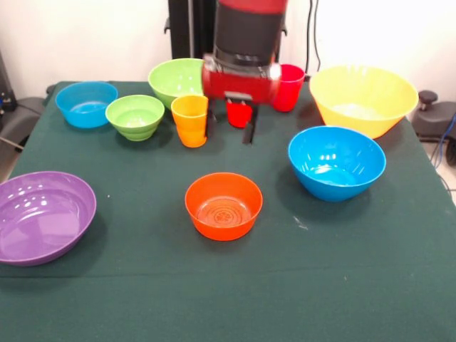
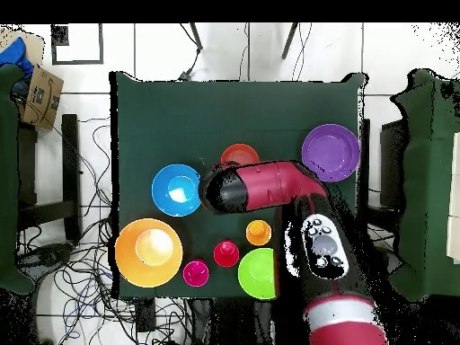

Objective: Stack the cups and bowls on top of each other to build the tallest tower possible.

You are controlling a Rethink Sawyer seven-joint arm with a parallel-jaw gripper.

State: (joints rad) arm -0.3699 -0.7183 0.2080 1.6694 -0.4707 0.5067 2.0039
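My gripper [image 1: 229, 131] hangs open at the back middle of the table, its two dark fingers [image 1: 248, 132] spread apart. A small red cup [image 1: 239, 114] shows in the gap between them, standing farther back. Just left of the fingers stands the yellow-orange cup [image 1: 189, 120], upright. A third cup [image 1: 288, 87] stands to the right, behind the wrist. From overhead, the three cups are orange [image 2: 259, 233], red [image 2: 225, 253] and pink-magenta [image 2: 196, 272]. The arm hides the gripper there. The orange bowl [image 1: 223, 205] sits alone at the table's middle. No stacked tower shows.
Bowls ring the table: purple [image 1: 43, 216] front left, small blue [image 1: 86, 103] and small green [image 1: 135, 116] back left, large green [image 1: 177, 77] at the back, big blue [image 1: 336, 162] right, large yellow [image 1: 363, 98] back right. The arm [image 2: 269, 184] spans the overhead view.
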